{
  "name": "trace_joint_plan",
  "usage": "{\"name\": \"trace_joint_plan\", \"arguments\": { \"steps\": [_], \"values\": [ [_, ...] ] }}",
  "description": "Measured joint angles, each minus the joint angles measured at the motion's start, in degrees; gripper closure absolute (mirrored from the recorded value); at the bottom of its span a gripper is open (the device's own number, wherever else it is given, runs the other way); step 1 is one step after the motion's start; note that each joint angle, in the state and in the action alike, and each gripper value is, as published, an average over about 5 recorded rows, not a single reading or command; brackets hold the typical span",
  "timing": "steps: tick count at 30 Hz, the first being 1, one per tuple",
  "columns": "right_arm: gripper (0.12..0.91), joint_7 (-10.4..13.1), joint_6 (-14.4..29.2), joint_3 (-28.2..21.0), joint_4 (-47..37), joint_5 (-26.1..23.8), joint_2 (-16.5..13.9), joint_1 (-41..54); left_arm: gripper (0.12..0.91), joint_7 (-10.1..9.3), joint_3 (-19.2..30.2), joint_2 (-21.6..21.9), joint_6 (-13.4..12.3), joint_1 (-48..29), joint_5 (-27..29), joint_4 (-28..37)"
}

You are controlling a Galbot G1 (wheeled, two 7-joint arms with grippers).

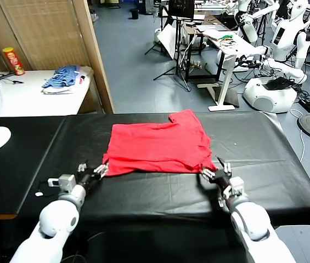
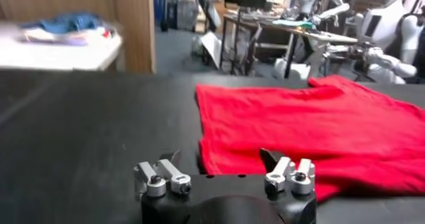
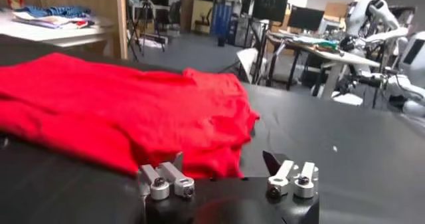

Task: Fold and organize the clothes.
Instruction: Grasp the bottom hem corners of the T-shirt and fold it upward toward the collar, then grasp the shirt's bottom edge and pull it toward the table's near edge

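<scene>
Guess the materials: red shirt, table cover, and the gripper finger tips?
T-shirt: soft matte knit, likely cotton; it lies limp with soft wrinkles.
Table cover: black, slightly glossy sheet, perhaps vinyl or coated fabric; faint reflections show.
Left gripper and right gripper: silvery bare-metal finger links with screws, on black bodies, probably plastic.

1. Even, bright indoor light is filling the room, giving no hard shadows.
2. The white table [image 2: 60, 46] is looking blurred in the left wrist view.
3. The black cloth [image 1: 253, 148] is showing soft sheen.
</scene>
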Motion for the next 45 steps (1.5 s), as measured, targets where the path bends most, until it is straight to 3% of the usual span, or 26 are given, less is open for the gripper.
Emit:
{"name": "trace_joint_plan", "arguments": {
  "steps": [4,10,13,15,18,23,31,37,40,42,45],
  "values": [
    [0.515,-0.03,0.15,-0.02,-0.05,-0.13,0.10,-0.11,0.280,0.27,-0.04,-0.25,0.64,-0.03,-1.83,0.60],
    [0.828,1.05,-0.71,-0.25,0.55,-0.12,0.33,0.08,0.582,0.98,0.01,-0.27,0.70,-0.01,-2.29,1.25],
    [0.896,1.42,-1.88,-0.24,1.47,0.48,-0.29,-0.21,0.750,0.80,0.39,-0.14,-0.02,-0.06,-0.07,1.81],
    [0.898,2.00,-3.14,-0.23,2.46,1.01,-0.99,-0.68,0.851,0.64,0.75,0.17,-0.86,0.14,2.88,1.99],
    [0.898,3.20,-5.17,-0.20,4.37,1.70,-2.18,-1.69,0.903,0.55,1.12,1.10,-1.51,0.93,7.09,1.42],
    [0.899,4.58,-8.45,0.61,8.23,2.79,-4.00,-4.58,0.904,0.44,1.12,3.63,-1.20,3.11,10.40,-1.23],
    [0.899,7.29,-11.40,1.04,14.34,4.39,-5.47,-12.14,0.904,0.24,-0.96,7.52,0.08,9.44,8.89,-8.48],
    [0.891,7.64,-12.20,1.57,17.62,4.14,-5.11,-16.95,0.904,-0.04,-2.99,9.06,0.45,16.27,9.16,-14.38],
    [0.800,7.36,-13.02,2.48,19.25,4.23,-5.01,-18.77,0.904,-0.68,-3.68,9.38,1.29,18.71,8.94,-16.27],
    [0.685,7.25,-13.69,3.36,20.74,4.51,-5.09,-20.07,0.898,-1.09,-4.09,9.41,2.06,19.97,8.65,-17.29],
    [0.534,7.12,-15.00,4.85,23.24,5.23,-5.37,-21.86,0.815,-1.85,-4.86,9.15,3.33,21.75,8.58,-18.89]
  ]
}}
